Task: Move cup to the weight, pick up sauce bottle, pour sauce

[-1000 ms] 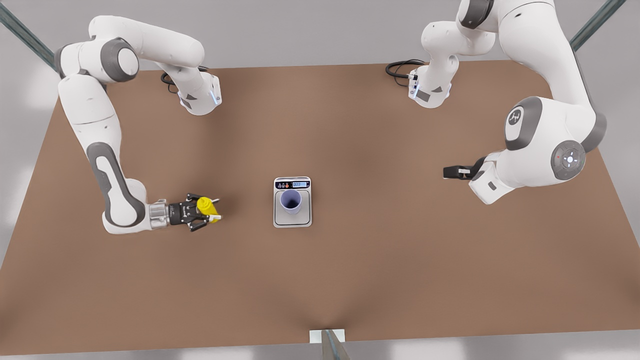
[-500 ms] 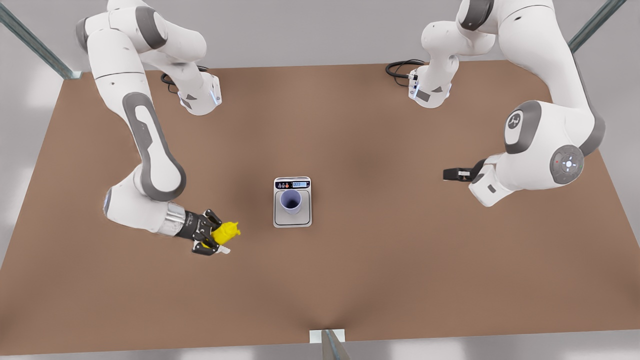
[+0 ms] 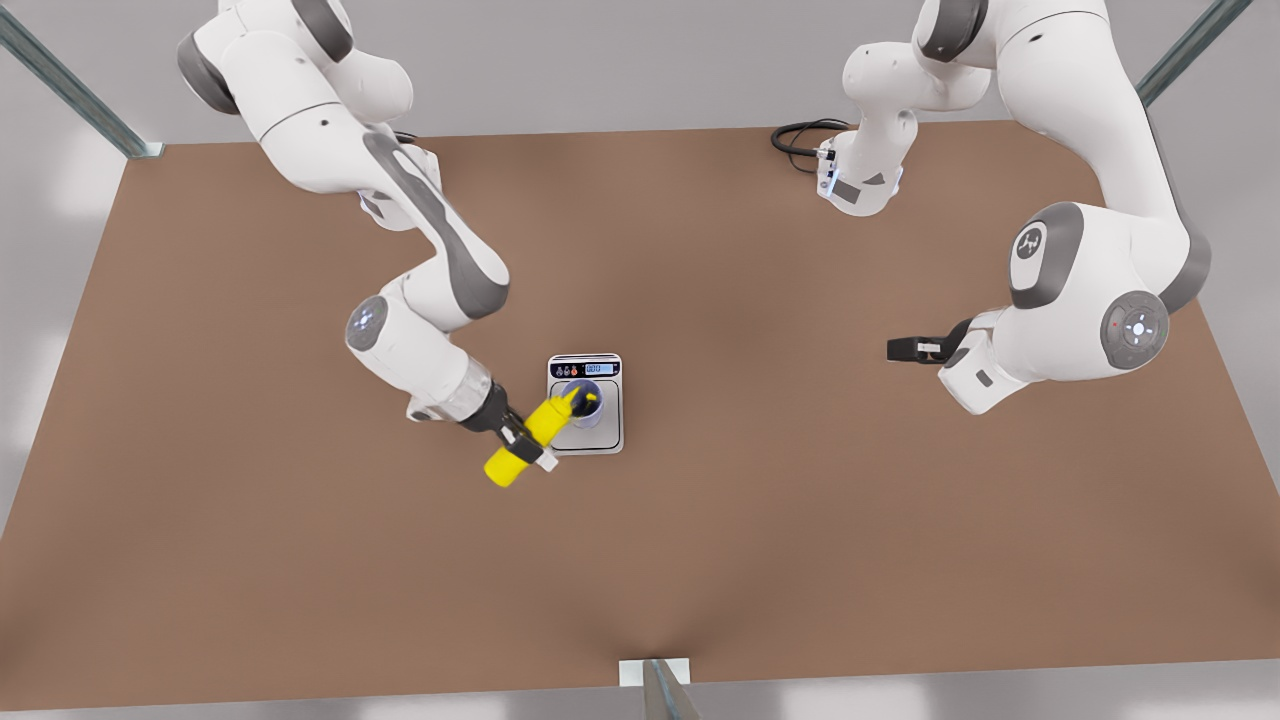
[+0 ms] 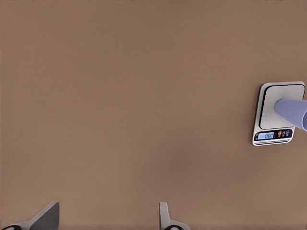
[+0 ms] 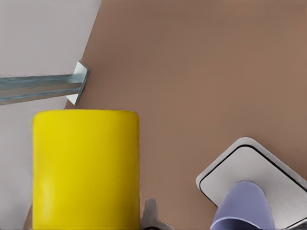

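Right gripper [image 3: 527, 444] clamped; left gripper [image 3: 893, 347] spread, waiting.

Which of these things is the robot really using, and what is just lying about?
In use:
- sauce bottle, held tilted in the right claw, cap over the cup
- cup, standing on the weight
- weight

Just there:
- table
- black cables
- left claw, waiting, open

glossy yellow sauce bottle [image 3: 525, 440], matt table [image 3: 800, 520]

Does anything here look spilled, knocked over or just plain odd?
Nothing looks spilled or knocked over. The sauce bottle is tipped on purpose, held in the right claw, cap over the cup, which stands upright on the weight. The left claw waits open, away to the front view's right.
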